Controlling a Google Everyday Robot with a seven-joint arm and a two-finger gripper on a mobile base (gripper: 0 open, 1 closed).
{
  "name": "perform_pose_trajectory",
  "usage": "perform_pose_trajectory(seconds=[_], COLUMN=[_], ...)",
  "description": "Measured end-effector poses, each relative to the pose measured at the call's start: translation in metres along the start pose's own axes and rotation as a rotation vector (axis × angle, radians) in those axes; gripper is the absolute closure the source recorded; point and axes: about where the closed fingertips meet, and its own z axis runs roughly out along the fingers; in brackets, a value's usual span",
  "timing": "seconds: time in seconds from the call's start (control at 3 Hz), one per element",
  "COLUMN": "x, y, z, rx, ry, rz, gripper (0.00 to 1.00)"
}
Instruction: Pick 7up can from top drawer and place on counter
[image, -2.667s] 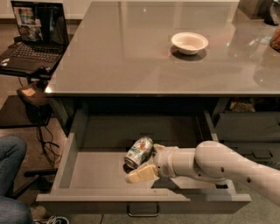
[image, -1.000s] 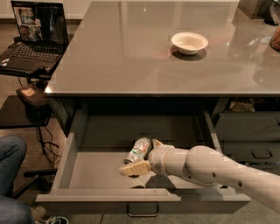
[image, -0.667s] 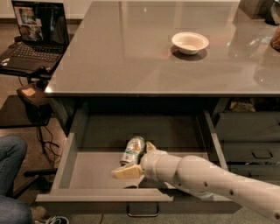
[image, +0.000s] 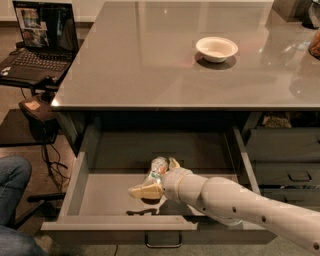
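Note:
The 7up can (image: 157, 169), silvery with green marks, is tilted inside the open top drawer (image: 105, 197), near the middle of its floor. My gripper (image: 154, 178) reaches in from the right on a white arm and is open around the can, with one cream finger (image: 144, 191) in front of it and the other (image: 174, 163) behind. A shadow lies on the drawer floor under the can. The glossy grey counter (image: 150, 65) spreads above the drawer.
A white bowl (image: 216, 48) stands on the counter at the back right. A laptop (image: 40, 42) sits on a black stand to the left. A person's jeans-clad leg (image: 12, 195) is at the lower left. Narrower dark drawers (image: 287, 160) are at the right.
My gripper and arm have moved left across the drawer. The can now sits tilted between the fingers, above its shadow.

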Motion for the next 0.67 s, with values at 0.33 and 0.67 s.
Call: perform_pose_trajectory(seconds=[0.33,0.67], x=[-0.007,-0.014], y=[0.0,-0.02], z=[0.009,0.012], rx=[0.044,0.145], ry=[-0.026,-0.065], rz=[-0.01,-0.057], gripper=[0.0,0.0])
